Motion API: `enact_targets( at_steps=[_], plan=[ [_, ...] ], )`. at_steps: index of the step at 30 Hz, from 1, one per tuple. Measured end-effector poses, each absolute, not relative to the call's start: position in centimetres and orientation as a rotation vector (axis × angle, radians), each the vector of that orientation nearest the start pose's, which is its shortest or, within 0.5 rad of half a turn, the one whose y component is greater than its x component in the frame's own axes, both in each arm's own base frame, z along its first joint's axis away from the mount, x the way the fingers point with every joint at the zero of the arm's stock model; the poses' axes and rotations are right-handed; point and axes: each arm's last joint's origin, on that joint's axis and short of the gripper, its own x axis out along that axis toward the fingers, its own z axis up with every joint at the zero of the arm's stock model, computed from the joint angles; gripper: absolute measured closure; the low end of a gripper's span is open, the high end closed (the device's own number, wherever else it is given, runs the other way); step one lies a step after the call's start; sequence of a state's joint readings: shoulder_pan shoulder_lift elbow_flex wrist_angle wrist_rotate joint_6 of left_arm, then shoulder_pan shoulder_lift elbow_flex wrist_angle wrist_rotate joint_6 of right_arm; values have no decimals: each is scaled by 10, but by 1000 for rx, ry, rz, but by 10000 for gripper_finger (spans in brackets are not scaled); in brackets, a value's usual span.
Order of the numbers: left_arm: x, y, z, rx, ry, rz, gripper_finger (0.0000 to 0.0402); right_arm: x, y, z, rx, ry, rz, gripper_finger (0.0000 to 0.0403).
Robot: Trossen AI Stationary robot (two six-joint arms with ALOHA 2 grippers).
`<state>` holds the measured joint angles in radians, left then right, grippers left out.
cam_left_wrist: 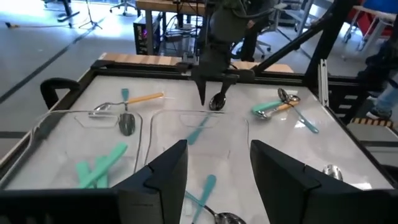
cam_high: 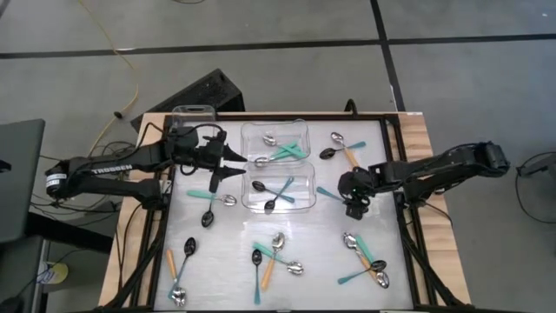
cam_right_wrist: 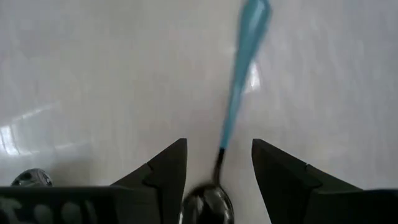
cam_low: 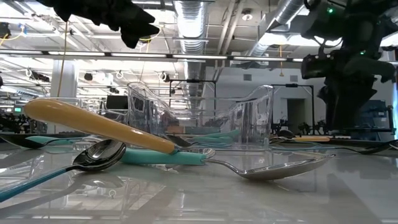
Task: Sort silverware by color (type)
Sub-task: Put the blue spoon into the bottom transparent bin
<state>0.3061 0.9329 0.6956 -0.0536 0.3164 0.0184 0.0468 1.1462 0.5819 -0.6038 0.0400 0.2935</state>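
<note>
My right gripper (cam_high: 356, 209) is open and low over the table, just right of the near clear tub (cam_high: 280, 204). Its fingers (cam_right_wrist: 163, 171) stand on either side of the neck of a teal-handled spoon (cam_right_wrist: 239, 81) that lies flat on the white table, and its dark bowl (cam_right_wrist: 208, 205) sits between them. The same spoon's handle (cam_high: 328, 193) points toward the tub. My left gripper (cam_high: 231, 165) is open and hovers at the tubs' left side. Teal-handled spoons lie in the far tub (cam_high: 278, 132) and the near tub. Other spoons lie scattered on the table.
A third clear tub (cam_high: 193, 116) stands at the table's far left corner. An orange-handled spoon (cam_high: 340, 149) lies right of the far tub. Spoon clusters lie near the table's near edge (cam_high: 276, 256), (cam_high: 367, 259), and more at the left (cam_high: 184, 261), (cam_high: 213, 196). A raised black frame (cam_high: 395, 165) rims the table.
</note>
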Motion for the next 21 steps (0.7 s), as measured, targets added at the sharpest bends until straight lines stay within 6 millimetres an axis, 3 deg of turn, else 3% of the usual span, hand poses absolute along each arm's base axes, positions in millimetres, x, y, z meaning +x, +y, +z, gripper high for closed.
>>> enact_targets(
  at_steps=[6,12,16,21],
  plan=[
    [199,51,288,-45,278,-94,243,201,14,166,107,1215,-74,200],
    [199,51,289,25,273,-118,243,227,17,201,-124,1271,87,208],
    [199,51,288,35,273,-120,243,237,19,214,-510,1311,399,211],
    [199,51,288,35,278,-121,242,231,22,196,-997,1391,933,211]
  ],
)
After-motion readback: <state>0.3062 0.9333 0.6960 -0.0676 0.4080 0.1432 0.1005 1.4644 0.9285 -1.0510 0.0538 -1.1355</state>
